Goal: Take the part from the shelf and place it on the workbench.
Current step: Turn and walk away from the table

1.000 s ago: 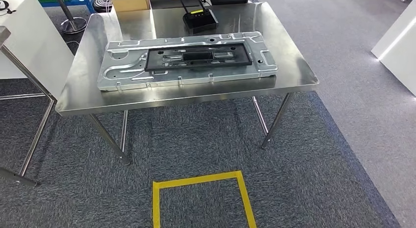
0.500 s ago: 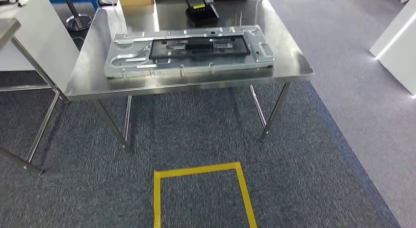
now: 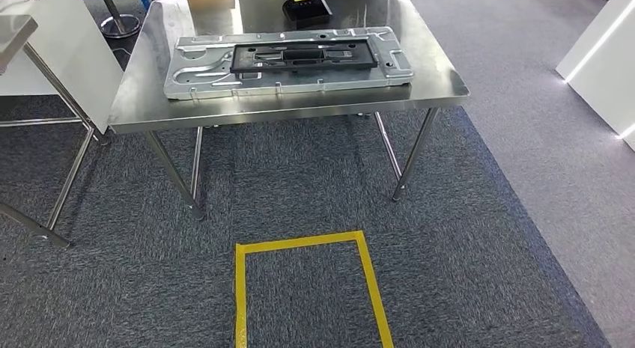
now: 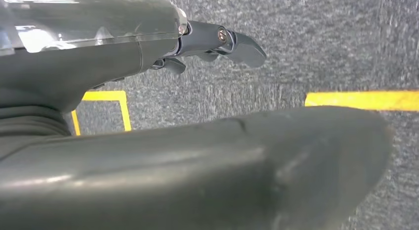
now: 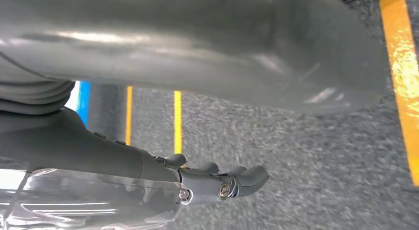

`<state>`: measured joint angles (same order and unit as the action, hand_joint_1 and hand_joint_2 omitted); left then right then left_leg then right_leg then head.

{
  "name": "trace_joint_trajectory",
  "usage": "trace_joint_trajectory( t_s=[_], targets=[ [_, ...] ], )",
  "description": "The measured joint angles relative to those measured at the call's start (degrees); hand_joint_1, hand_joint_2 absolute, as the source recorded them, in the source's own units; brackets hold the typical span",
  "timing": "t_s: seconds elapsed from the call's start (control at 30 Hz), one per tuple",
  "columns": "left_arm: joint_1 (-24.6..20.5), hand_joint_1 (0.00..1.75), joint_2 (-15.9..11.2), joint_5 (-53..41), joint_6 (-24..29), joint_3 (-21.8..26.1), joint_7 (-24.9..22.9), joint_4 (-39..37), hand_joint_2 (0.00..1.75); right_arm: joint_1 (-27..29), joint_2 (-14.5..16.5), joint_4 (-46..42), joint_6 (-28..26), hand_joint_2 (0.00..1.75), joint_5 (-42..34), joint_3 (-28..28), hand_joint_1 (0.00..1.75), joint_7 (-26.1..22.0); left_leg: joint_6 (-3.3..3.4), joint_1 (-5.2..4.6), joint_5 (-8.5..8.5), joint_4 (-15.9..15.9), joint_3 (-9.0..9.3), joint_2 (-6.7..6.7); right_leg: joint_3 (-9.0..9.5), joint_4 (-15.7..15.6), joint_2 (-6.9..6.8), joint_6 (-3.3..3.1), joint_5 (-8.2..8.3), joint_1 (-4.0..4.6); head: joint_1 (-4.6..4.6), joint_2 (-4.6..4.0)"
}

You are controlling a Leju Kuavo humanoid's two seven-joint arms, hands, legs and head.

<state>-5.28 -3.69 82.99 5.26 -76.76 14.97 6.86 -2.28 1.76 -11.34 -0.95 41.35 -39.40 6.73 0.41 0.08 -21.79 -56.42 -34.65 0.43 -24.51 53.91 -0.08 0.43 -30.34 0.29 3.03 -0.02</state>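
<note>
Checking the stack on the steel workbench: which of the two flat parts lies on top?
The black plastic frame; it lies on the larger silver stamped metal panel, which rests on the workbench.

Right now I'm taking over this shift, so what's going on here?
Nothing is being handled. The grey metal part lies flat on the steel workbench, with a black frame resting on top of it. The robot stands back from the bench on the carpet, near a yellow tape square. Its left hand and right hand hang over the floor, fingers loosely extended, holding nothing.
</note>
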Motion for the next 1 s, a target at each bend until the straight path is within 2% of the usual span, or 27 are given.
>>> trace_joint_trajectory(
  t_s=[0.03,0.07,0.1,0.13,0.17,0.2,0.23,0.27,0.3,0.33,0.4,0.43,0.47,0.53,0.57,0.6,0.63,0.7,0.73,0.77,0.8,0.83,0.87,0.9,0.93,0.97,1.0],
  targets=[
    [0.01,0.00,0.03,-0.01,-0.02,-0.13,-0.07,0.00,0.00,-0.02,0.08,0.02,0.01,0.00,0.00,-0.01,0.00,-0.14,-0.31,0.06,0.10,-0.10,-0.19,-0.03,-0.36,-0.23,-0.15,-0.38,0.53,-0.07,-0.01,0.00],
    [0.05,0.00,0.08,-0.01,-0.06,-0.27,-0.14,0.00,0.00,-0.07,0.15,0.03,0.01,0.00,0.00,-0.01,0.00,-0.24,-0.57,0.08,-0.74,-0.75,-0.61,-0.08,-0.86,-0.41,-0.28,-0.82,1.19,-0.21,-0.01,0.00],
    [0.08,0.00,0.15,-0.02,-0.09,-0.43,-0.21,0.00,0.00,-0.10,0.23,0.05,0.01,0.00,0.00,-0.01,0.00,-0.29,-0.80,0.10,-2.62,-2.36,-1.28,-0.14,-1.48,-0.61,-0.42,-1.17,1.93,-0.37,-0.01,0.00],
    [0.08,0.00,0.20,-0.02,-0.11,-0.59,-0.26,0.00,0.00,-0.12,0.32,0.07,0.01,0.00,0.00,-0.01,0.00,-0.32,-0.99,0.18,-5.48,-5.20,-2.22,-0.19,-2.22,-0.67,-0.57,-1.41,2.62,-0.45,0.00,0.00],
    [0.09,0.00,0.26,-0.02,-0.13,-0.74,-0.29,0.00,0.00,-0.10,0.38,0.07,0.01,0.00,0.00,-0.01,0.00,-0.32,-1.19,0.22,-8.58,-8.93,-3.27,-0.21,-3.07,-0.59,-0.59,-1.56,3.22,-0.42,0.01,0.00],
    [0.09,0.00,0.28,-0.02,-0.13,-0.84,-0.31,0.00,0.00,-0.05,0.42,0.08,0.01,0.00,0.00,-0.01,0.00,-0.32,-1.39,0.30,-10.86,-12.80,-4.09,-0.21,-3.94,-0.41,-0.66,-1.54,3.79,-0.39,0.01,0.00],
    [0.11,0.00,0.28,-0.02,-0.13,-0.92,-0.32,0.00,0.00,-0.02,0.46,0.08,0.01,0.00,0.00,-0.01,0.00,-0.32,-1.55,0.36,-11.86,-15.73,-4.39,-0.20,-4.87,-0.17,-0.71,-1.49,4.32,-0.36,0.01,0.00],
    [0.12,0.00,0.28,-0.02,-0.14,-0.99,-0.32,0.00,0.00,-0.01,0.51,0.08,0.01,0.00,-0.02,-0.01,0.00,-0.32,-1.65,0.42,-11.49,-16.88,-3.80,-0.20,-5.83,0.17,-0.74,-1.40,4.80,-0.36,0.01,0.00],
    [0.11,0.00,0.28,-0.03,-0.20,-1.07,-0.32,0.00,0.00,-0.01,0.56,0.08,0.01,0.00,-0.06,-0.01,0.00,-0.32,-1.68,0.48,-10.15,-15.75,-2.11,-0.20,-6.78,0.60,-0.76,-1.26,5.21,-0.38,0.01,0.00],
    [0.07,0.00,0.28,-0.05,-0.30,-1.16,-0.31,0.00,0.00,-0.02,0.62,0.08,-0.02,0.00,-0.11,-0.01,0.00,-0.32,-1.64,0.53,-8.64,-12.70,0.50,-0.19,-7.68,1.11,-0.76,-1.09,5.54,-0.41,0.01,0.00],
    [-0.15,0.00,0.28,-0.09,-0.54,-1.39,-0.27,0.00,0.00,-0.04,0.75,0.09,-0.13,0.00,-0.21,-0.01,0.00,-0.32,-1.24,0.43,-8.02,-4.22,6.46,-0.21,-9.20,2.32,-0.76,-0.61,6.04,-0.38,0.01,0.00],
    [-0.23,0.00,0.28,-0.11,-0.63,-1.50,-0.24,0.00,0.00,-0.04,0.80,0.09,-0.22,0.00,-0.24,-0.02,0.00,-0.37,-0.95,0.31,-8.46,-1.28,8.20,-0.22,-9.63,2.77,-0.77,-0.31,6.28,-0.34,0.00,0.00],
    [-0.28,0.00,0.28,-0.13,-0.71,-1.60,-0.23,0.00,0.00,-0.05,0.84,0.09,-0.29,0.00,-0.25,-0.02,0.00,-0.45,-0.58,0.18,-9.01,0.35,8.99,-0.24,-9.90,3.05,-0.78,0.03,6.57,-0.33,0.00,0.00],
    [-0.27,0.00,0.30,-0.14,-0.82,-1.88,-0.22,0.00,0.00,0.00,0.87,0.10,-0.35,0.00,-0.18,-0.04,0.00,-0.74,0.29,0.13,-8.55,0.69,8.50,-0.19,-10.12,3.18,-0.72,0.79,7.09,-0.38,0.00,0.00],
    [-0.31,0.00,0.32,-0.15,-0.85,-2.04,-0.22,0.00,0.00,0.05,0.90,0.10,-0.33,0.00,-0.12,-0.05,0.00,-0.91,0.81,0.19,-8.08,0.73,8.13,-0.10,-10.45,3.65,-0.61,1.17,6.49,-0.47,0.01,0.00],
    [-0.37,0.00,0.34,-0.16,-0.86,-2.20,-0.22,0.00,0.00,0.10,0.96,0.12,-0.28,0.00,-0.05,-0.05,0.00,-1.09,1.28,0.27,-7.53,0.83,7.64,-0.01,-11.04,4.99,-0.49,1.54,4.94,-0.55,0.01,0.00],
    [-0.43,0.00,0.37,-0.16,-0.86,-2.33,-0.21,0.00,0.00,0.14,1.02,0.14,-0.22,0.00,-0.02,-0.05,0.00,-1.27,1.63,0.34,-6.92,0.88,6.99,0.08,-12.01,7.60,-0.37,1.88,2.40,-0.67,0.01,0.00],
    [-0.45,0.00,0.37,-0.17,-0.85,-2.55,-0.17,0.00,0.00,0.16,1.10,0.16,-0.08,0.00,0.04,-0.05,0.00,-1.78,1.90,0.28,-5.81,0.81,5.52,0.12,-14.33,15.18,-0.28,2.36,-2.98,-0.81,0.01,0.00],
    [-0.43,0.00,0.37,-0.17,-0.85,-2.63,-0.12,0.00,0.00,0.15,1.10,0.17,-0.04,0.00,0.08,-0.05,0.00,-2.08,1.87,0.24,-5.26,0.73,4.81,0.12,-14.92,18.31,-0.26,2.50,-4.31,-0.88,0.01,0.00],
    [-0.41,0.00,0.37,-0.17,-0.85,-2.71,-0.04,0.00,0.00,0.15,1.10,0.17,-0.02,0.00,0.13,-0.05,0.00,-2.38,1.78,0.23,-4.76,0.63,4.12,0.12,-14.60,19.64,-0.26,2.54,-4.30,-0.94,0.01,0.00],
    [-0.40,0.00,0.37,-0.17,-0.85,-2.78,0.08,0.00,0.00,0.14,1.10,0.17,-0.02,0.00,0.22,-0.05,0.00,-2.64,1.67,0.22,-4.31,0.50,3.46,0.11,-13.13,18.66,-0.26,2.50,-3.18,-0.99,0.01,0.00],
    [-0.41,0.00,0.37,-0.17,-0.85,-2.82,0.19,0.00,0.00,0.11,1.09,0.17,-0.02,0.00,0.35,-0.05,0.00,-2.91,1.53,0.22,-3.91,0.36,2.88,0.08,-10.59,15.55,-0.24,2.36,-1.59,-1.02,0.01,0.00],
    [-0.42,0.00,0.39,-0.17,-0.86,-2.84,0.31,0.00,0.00,0.05,1.08,0.17,-0.01,0.00,0.51,-0.05,0.00,-3.15,1.35,0.22,-3.55,0.21,2.38,0.07,-7.26,10.92,-0.17,2.10,-0.35,-1.00,0.01,0.00],
    [-0.45,0.00,0.42,-0.17,-0.86,-2.85,0.39,0.00,0.00,-0.06,1.07,0.17,0.00,0.00,0.67,-0.05,0.00,-3.36,1.11,0.16,-3.20,0.06,1.95,0.06,-4.22,6.24,-0.08,1.75,0.30,-0.86,0.01,0.00],
    [-0.48,0.00,0.46,-0.17,-0.87,-2.85,0.45,0.00,0.00,-0.15,1.07,0.17,0.02,0.00,0.78,-0.05,0.00,-3.54,0.81,0.11,-2.83,0.00,1.68,0.08,-2.15,2.87,0.00,1.34,0.55,-0.69,0.01,0.00],
    [-0.52,0.00,0.50,-0.17,-0.87,-2.86,0.49,0.00,0.00,-0.23,1.07,0.17,0.04,0.00,0.84,-0.05,0.00,-3.66,0.49,0.09,-2.46,-0.02,1.49,0.10,-1.10,0.89,0.07,0.96,0.45,-0.50,0.01,0.00],
    [-0.55,0.00,0.52,-0.17,-0.87,-2.87,0.51,0.00,0.00,-0.27,1.07,0.17,0.07,0.00,0.89,-0.05,0.00,-3.74,0.13,0.07,-2.06,0.05,1.34,0.12,-1.13,0.41,0.08,0.59,0.55,-0.32,0.01,0.00]
  ],
)
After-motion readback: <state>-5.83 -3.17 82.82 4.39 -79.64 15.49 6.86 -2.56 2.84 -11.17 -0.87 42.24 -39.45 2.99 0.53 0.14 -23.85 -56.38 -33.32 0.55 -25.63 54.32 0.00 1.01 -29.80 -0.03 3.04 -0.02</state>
